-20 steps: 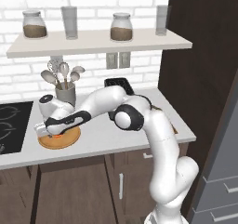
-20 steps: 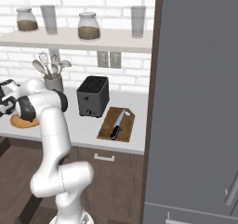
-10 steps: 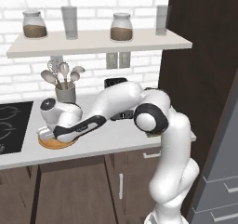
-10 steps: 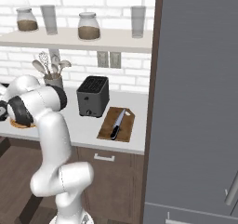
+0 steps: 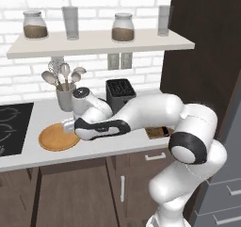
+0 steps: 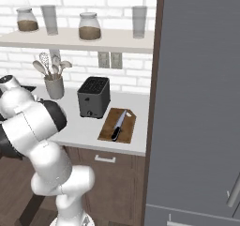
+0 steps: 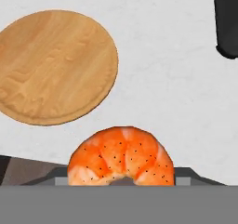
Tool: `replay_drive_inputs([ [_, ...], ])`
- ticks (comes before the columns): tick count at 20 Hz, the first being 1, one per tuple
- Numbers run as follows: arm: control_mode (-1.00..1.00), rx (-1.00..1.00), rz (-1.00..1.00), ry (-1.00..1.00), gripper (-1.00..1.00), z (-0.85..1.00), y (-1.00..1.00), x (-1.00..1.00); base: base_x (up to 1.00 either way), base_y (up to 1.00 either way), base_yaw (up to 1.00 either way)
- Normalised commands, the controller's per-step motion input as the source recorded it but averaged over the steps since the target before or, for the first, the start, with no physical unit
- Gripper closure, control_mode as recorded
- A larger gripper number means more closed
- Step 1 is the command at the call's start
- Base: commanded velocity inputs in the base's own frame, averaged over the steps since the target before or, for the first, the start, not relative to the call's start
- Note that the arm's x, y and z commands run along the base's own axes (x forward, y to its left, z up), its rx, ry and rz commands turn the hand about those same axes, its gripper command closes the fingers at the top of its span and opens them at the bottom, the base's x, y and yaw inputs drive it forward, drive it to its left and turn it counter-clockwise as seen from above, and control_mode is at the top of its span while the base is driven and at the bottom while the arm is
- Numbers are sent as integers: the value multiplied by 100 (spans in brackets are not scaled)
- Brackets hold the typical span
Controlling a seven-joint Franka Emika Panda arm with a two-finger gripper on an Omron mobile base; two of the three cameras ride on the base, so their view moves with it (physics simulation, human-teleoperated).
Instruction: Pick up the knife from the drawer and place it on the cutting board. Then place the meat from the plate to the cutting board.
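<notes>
Carrying the small orange-pink speckled lump of meat (image 7: pixel 122 155) w/ the two-finger gripper (image 5: pixel 70 125), as we're reading it: in the hand view the meat is sitting right at the base of the frame where the fingertips are, and the round tan wooden plate (image 7: pixel 56 67) beside it is bare. The tips themselves show on both sides of the lump, so we're judging the hold from seeing them against its edges, not from position alone; jaws look to be at a middling width, closed around it.

In the left base view the hand is hanging over the white counter (image 5: pixel 141 143) by the plate's near-right edge (image 5: pixel 57 137), w/ the black toaster (image 5: pixel 120 94) behind the forearm.

The flat dark brown wooden cutting board (image 6: pixel 118 125) is lying well apart to the right, past the toaster, and the slim knife w/ silver blade and black handle (image 6: pixel 118 125) is already resting on it, approx. along its length.

Handling, our judgement: meat is looking light, soft, rounded and prob. slick, so it could be squeezing out or rotating in the grip. We're favouring a hold across the thick middle, not the curled ends, w/ moderate squeeze. Drop spot: bare board beside the knife, not on the blade.
</notes>
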Motion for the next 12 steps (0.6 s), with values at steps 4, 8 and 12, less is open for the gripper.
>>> replay_drive_inputs([
  [4,-100,0,-7,17,100,34,-100,0,0,0,0],
  [8,-100,0,-10,15,100,9,-100,0,0,0,0],
  [12,-100,0,-12,12,100,1,-95,9,0,0,0],
])
